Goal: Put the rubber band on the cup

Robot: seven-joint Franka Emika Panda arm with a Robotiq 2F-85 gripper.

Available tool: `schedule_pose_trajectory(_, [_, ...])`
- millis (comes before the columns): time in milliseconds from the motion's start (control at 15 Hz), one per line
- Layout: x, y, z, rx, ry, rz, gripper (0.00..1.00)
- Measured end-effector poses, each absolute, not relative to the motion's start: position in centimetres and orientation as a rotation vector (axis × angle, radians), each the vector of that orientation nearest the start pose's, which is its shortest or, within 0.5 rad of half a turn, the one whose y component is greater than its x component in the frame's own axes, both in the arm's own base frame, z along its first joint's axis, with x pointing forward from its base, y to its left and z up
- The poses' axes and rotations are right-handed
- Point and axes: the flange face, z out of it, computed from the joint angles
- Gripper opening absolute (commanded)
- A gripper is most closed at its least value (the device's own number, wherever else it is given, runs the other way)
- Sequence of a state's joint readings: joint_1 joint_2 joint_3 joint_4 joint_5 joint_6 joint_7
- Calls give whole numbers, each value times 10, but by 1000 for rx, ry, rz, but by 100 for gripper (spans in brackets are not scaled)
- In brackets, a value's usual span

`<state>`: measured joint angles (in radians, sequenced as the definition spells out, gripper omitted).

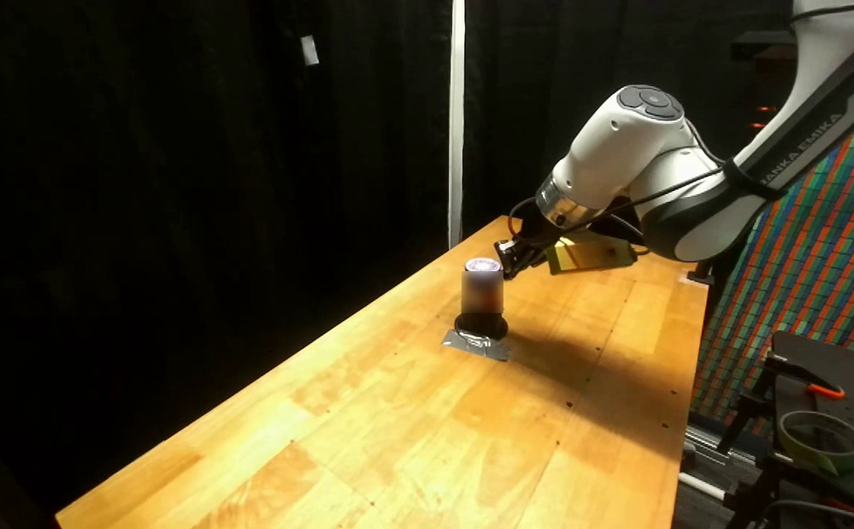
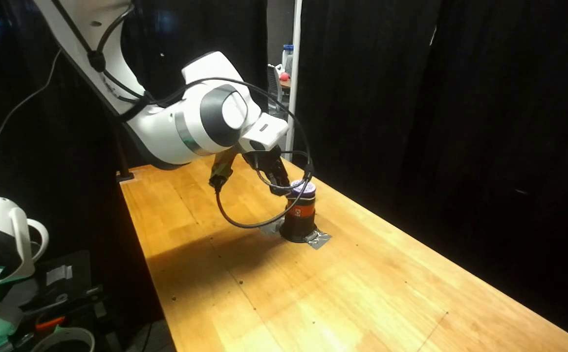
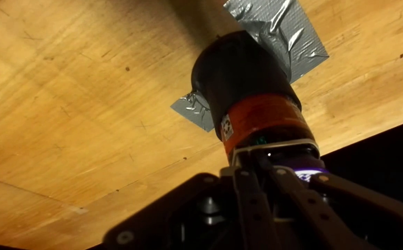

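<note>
The cup (image 1: 482,294) is a dark upright cylinder with an orange-red band and a purple-edged pale top. It shows in both exterior views (image 2: 297,222) and in the wrist view (image 3: 264,111). Its black base is taped to the table. The pale rubber band (image 3: 277,144) runs across the cup's upper part, just below the purple rim. It also shows as a thin line in an exterior view (image 2: 306,198). My gripper (image 3: 248,158) is at the cup's upper side, its fingertips close together at the band. The cup's far side is hidden.
Grey tape (image 1: 476,344) lies at the cup's base on the wooden table (image 1: 397,419). A black cable (image 2: 245,226) hangs in a loop from the arm, across the cup in that exterior view. Black curtains stand beyond the table. A side cart holds a tape roll (image 1: 822,435).
</note>
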<state>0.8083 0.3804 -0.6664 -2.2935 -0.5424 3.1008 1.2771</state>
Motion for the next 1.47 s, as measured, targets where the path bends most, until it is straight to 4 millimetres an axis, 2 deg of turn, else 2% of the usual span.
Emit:
schedule_pose_trajectory(267, [539,140,258,-2896,754,-958,8])
schedule_pose_trajectory(600, [531,164,260,-2839,677,-1056,8])
schedule_pose_trajectory(933, [526,171,263,-2782,705,-1162,8])
schedule_pose_trajectory(1133, [522,176,259,-2752,740,-1215,9])
schedule_pose_trajectory(1200, [520,177,256,-2752,740,-1220,33])
schedule_pose_trajectory(1333, [515,183,251,-2757,711,-1214,37])
schedule_pose_trajectory(1467, [509,190,251,-2769,654,-1190,50])
